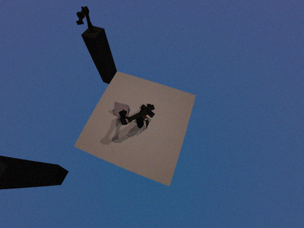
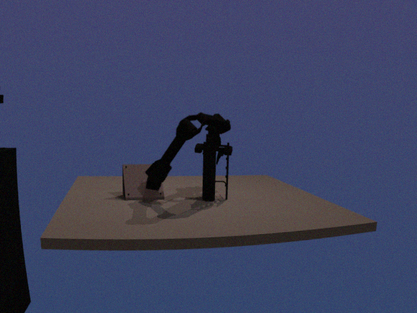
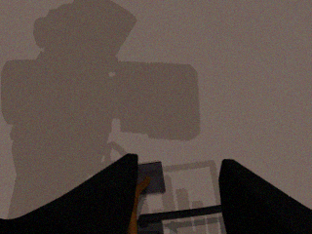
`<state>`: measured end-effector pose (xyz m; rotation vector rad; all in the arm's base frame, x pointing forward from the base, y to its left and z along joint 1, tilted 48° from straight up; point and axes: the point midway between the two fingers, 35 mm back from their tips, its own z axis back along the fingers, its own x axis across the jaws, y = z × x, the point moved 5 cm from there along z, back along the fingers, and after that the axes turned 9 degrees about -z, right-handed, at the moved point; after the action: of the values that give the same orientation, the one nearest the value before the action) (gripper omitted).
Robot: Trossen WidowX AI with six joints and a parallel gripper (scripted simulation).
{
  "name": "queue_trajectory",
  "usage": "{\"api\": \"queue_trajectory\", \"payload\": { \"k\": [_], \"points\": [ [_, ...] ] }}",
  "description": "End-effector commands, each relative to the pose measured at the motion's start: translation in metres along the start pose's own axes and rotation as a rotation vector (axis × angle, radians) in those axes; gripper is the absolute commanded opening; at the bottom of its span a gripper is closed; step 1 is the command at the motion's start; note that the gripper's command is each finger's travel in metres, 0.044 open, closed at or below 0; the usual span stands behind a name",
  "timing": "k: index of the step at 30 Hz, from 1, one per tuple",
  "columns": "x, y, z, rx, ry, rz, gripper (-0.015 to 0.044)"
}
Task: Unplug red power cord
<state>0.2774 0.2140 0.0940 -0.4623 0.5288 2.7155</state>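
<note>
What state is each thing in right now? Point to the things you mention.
Gripper (image 1: 147, 110) (image 2: 217, 160) (image 3: 179, 167): open, fingers apart.
Arm (image 1: 135, 117) (image 2: 172, 149): bent, reaching over the column.
Black column (image 1: 139, 122) (image 2: 208, 178): upright.
Thin frame (image 1: 149, 120) (image 2: 227, 175) (image 3: 180, 214): upright beside the column.
Pale panel (image 1: 120, 108) (image 2: 134, 180): standing on the table.
Orange strand (image 3: 135, 214): partly hidden; can't tell whether plugged in.

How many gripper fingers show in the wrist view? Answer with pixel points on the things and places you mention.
2. One finger (image 3: 104, 197) rises at the lower left, the other finger (image 3: 253, 195) at the lower right, with a gap between their tips. Neither is hidden, though both run off the frame.

Black angular arm links, bulky joints; black gripper (image 3: 179, 167) fingers, wedge-shaped, blunt-tipped
</note>
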Motion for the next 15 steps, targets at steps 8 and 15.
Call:
{"api": "queue_trajectory", "payload": {
  "k": [8, 15],
  "points": [
    [0.0264, 0.0147, -0.0146, 0.37, 0.057, 0.22, 0.016],
    [0.0268, 0.0163, -0.014, 0.371, 0.057, 0.22, 0.016]
  ]
}}
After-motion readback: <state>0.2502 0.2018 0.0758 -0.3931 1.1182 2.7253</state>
